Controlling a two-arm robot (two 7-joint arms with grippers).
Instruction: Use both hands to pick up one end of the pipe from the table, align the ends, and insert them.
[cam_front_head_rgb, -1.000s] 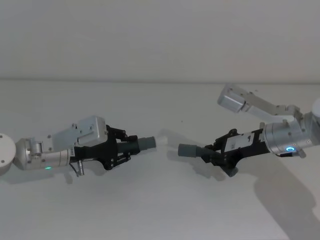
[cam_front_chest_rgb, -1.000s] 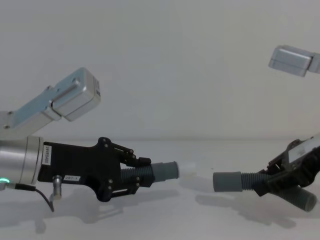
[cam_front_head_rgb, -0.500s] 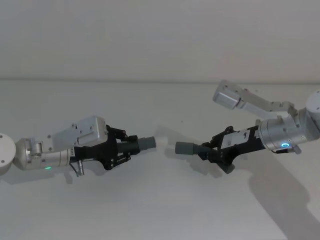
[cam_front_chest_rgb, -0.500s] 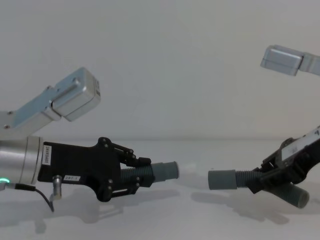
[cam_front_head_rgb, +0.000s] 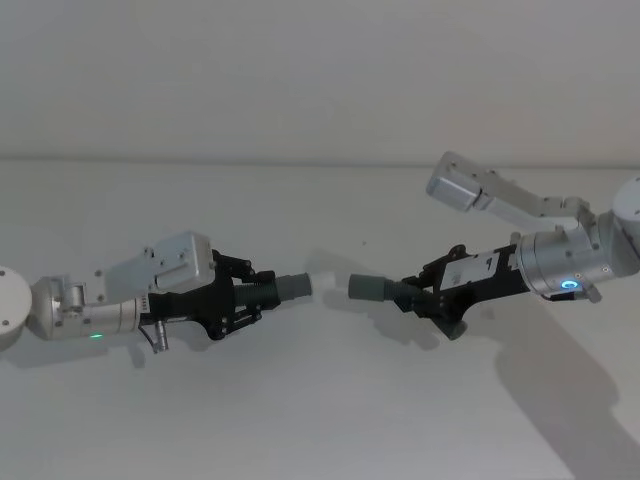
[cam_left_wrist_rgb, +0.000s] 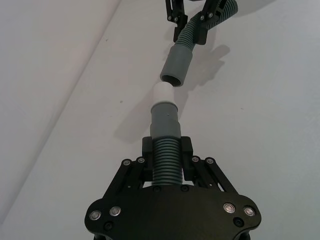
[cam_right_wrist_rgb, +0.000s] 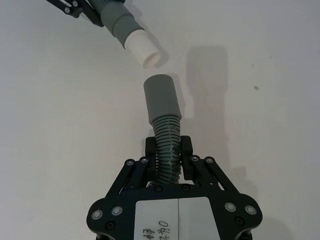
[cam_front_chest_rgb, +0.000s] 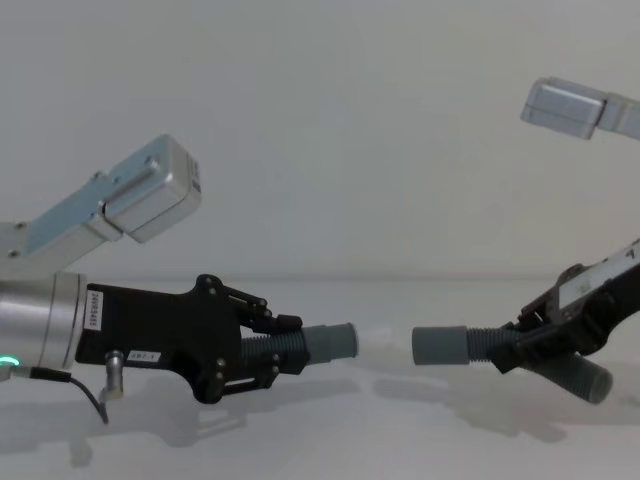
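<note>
So the left gripper (cam_front_chest_rgb: 262, 352) has its fingers pinched on the ribbed part of the left hose piece (cam_front_chest_rgb: 300, 348), held above the table (cam_front_head_rgb: 320, 420). Its cuff with the white stub (cam_left_wrist_rgb: 164, 93) points straight at the other piece. Just past that stub, a small gap away and not touching, sits the plain cuff (cam_left_wrist_rgb: 176, 66) of the right hose piece (cam_front_chest_rgb: 470, 345), clamped by the right gripper (cam_front_head_rgb: 428, 296) on its ribs.
</note>
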